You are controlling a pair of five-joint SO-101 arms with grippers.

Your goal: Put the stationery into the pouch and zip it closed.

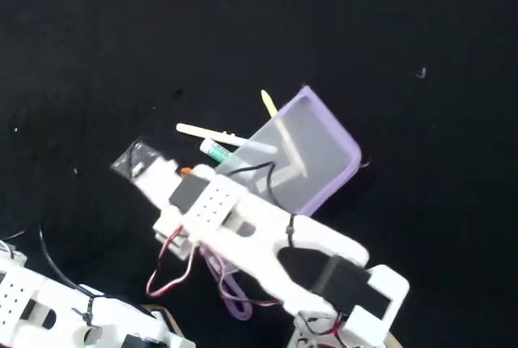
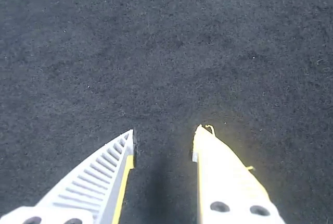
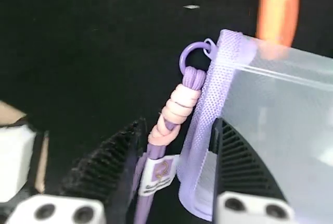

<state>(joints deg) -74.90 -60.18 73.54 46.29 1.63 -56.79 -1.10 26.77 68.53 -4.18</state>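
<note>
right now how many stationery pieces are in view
4: a pale stick beside the pouch, a second stick crossing the pouch, a green tube next to the first, and an orange marker by the right gripper. The arm may hide more.

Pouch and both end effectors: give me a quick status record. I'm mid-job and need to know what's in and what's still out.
pouch: translucent, purple trim, lying flat on black table
yellow stick: outside, partly under the pouch, tip poking out
cream stick: outside, by pouch mouth
green-white tube: outside, by pouch mouth
orange marker: outside, by the pouch
zip: not yet closed
right end effector: open, straddling pouch corner and braided cord
left end effector: open, over bare table
</note>
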